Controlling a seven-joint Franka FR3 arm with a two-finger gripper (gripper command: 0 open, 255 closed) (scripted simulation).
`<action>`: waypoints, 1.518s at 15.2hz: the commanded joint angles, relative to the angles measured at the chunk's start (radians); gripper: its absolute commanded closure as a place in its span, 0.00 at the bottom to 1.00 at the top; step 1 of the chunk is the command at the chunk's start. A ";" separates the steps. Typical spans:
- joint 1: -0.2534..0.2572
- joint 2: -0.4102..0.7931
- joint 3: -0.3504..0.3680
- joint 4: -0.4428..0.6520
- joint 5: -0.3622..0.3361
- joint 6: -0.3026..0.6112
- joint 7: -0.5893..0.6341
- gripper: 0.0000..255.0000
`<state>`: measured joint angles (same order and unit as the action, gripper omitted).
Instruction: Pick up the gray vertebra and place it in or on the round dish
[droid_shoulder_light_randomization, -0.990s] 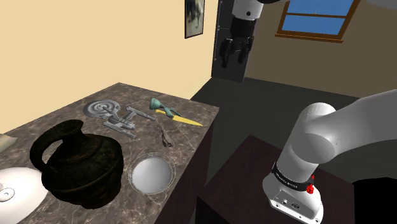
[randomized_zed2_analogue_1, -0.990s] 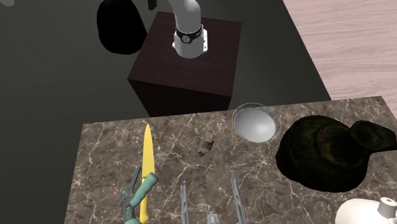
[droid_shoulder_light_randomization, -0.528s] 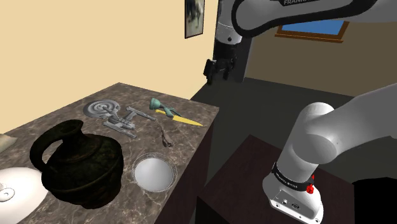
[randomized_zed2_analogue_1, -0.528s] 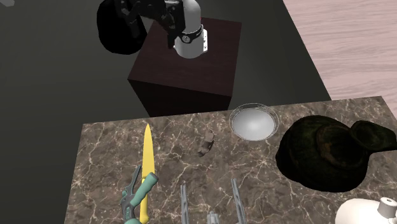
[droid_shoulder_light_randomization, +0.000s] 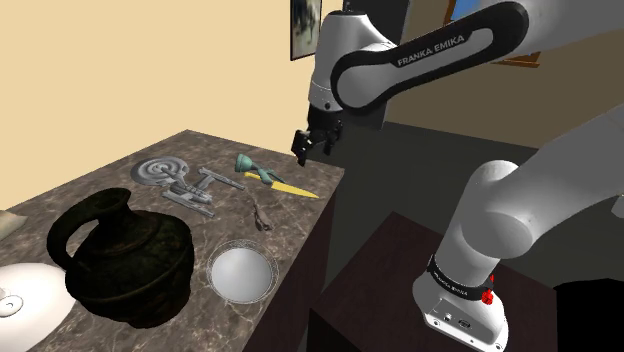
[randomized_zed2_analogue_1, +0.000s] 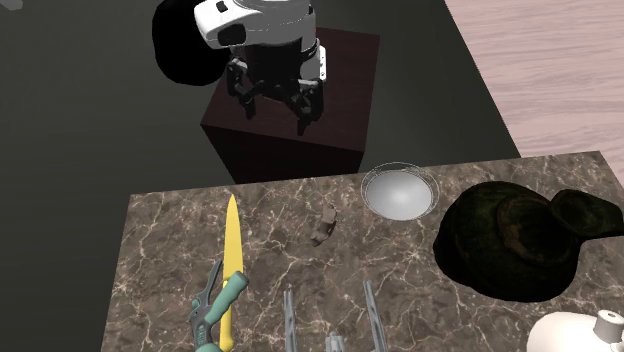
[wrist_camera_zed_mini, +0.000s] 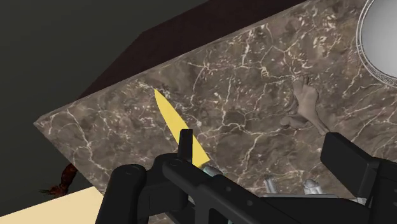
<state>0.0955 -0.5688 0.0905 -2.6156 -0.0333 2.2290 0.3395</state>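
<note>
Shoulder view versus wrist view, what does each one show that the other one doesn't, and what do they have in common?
The shoulder view adds the black jug, a white domed thing beside it, a framed picture on the wall and the arm's white links. The wrist view adds a small reddish thing below the table's corner, too small to identify. Shared: the marble table, the gray vertebra, the round dish, the yellow-bladed knife and the open jaws.

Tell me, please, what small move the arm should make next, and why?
Probably bring the gripper down and over the gray vertebra. Its fingers stand open and hold nothing, it hangs high above the table, and the vertebra lies untouched near the round dish.
</note>
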 joint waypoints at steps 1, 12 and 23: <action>0.009 0.057 0.025 -0.010 0.003 0.077 0.030 0.00; -0.014 0.472 0.167 0.057 -0.136 0.456 0.261 0.00; -0.004 0.732 0.144 0.153 -0.412 0.607 0.499 0.00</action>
<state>0.0891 0.1491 0.2415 -2.4650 -0.4271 2.8260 0.8255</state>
